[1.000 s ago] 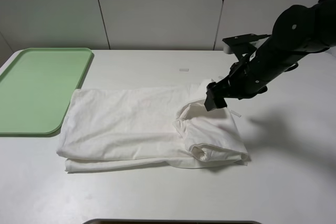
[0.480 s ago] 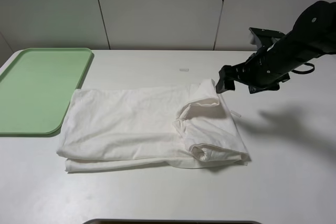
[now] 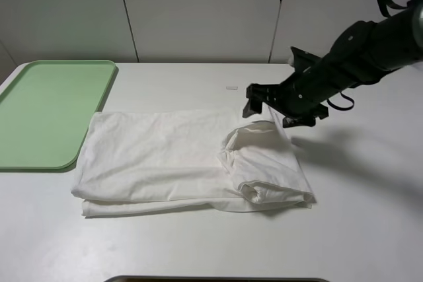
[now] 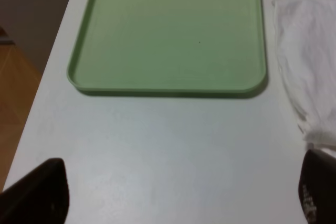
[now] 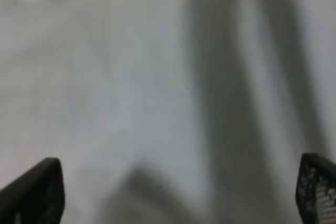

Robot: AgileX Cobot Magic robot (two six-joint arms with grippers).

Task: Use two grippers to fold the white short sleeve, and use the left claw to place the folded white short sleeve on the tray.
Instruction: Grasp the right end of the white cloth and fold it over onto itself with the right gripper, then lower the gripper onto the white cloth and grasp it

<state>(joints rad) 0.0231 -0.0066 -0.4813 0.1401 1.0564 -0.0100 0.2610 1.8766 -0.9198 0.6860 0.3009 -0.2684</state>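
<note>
The white short sleeve [image 3: 165,160] lies on the table folded into a long band, with a bunched fold at its right end. My right gripper [image 3: 268,110] hovers over the shirt's far right corner, jaws open and empty. In the right wrist view its fingertips [image 5: 37,190] stand wide apart over a blurred pale surface. The pale green tray [image 3: 46,113] sits empty at the far left. My left arm is out of the high view. The left wrist view shows the left gripper [image 4: 178,198] open above bare table, facing the tray [image 4: 168,30], with the shirt's end [image 4: 310,72] to one side.
A small white tape strip [image 3: 231,88] lies on the table behind the shirt. The table's left edge [image 4: 47,93] runs close beside the tray. White wall panels stand behind the table.
The right arm came down near the shirt's right end and shifted slightly left along its far edge. The shirt has not moved.
</note>
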